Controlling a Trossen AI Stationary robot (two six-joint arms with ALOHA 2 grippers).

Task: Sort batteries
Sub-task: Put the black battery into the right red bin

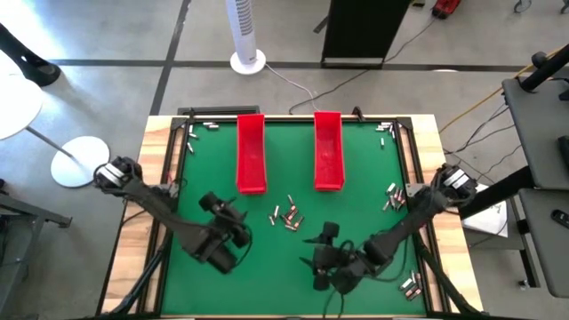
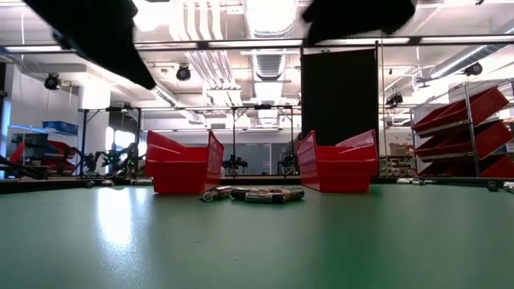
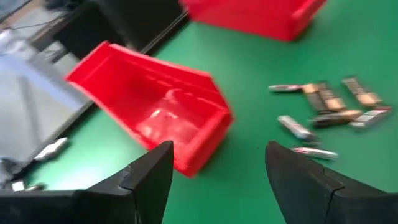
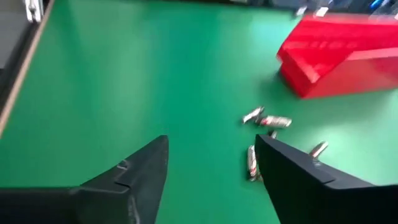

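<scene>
Several small silvery and brownish batteries [image 1: 286, 216] lie loose in a cluster on the green mat, in front of two red trays; they also show in the low view [image 2: 253, 193], the left wrist view [image 3: 326, 111] and the right wrist view [image 4: 264, 134]. My left gripper [image 1: 229, 218] hovers open to the left of the cluster, above the mat [image 3: 217, 165]. My right gripper [image 1: 324, 247] hovers open on the near right of the cluster [image 4: 211, 162]. Neither gripper holds anything.
Two long red trays stand side by side at the far half of the mat, the left tray [image 1: 251, 153] and the right tray [image 1: 328, 151]. More batteries lie along the table's frame at the far left [image 1: 191, 133], right [image 1: 391, 196] and near right [image 1: 411, 286].
</scene>
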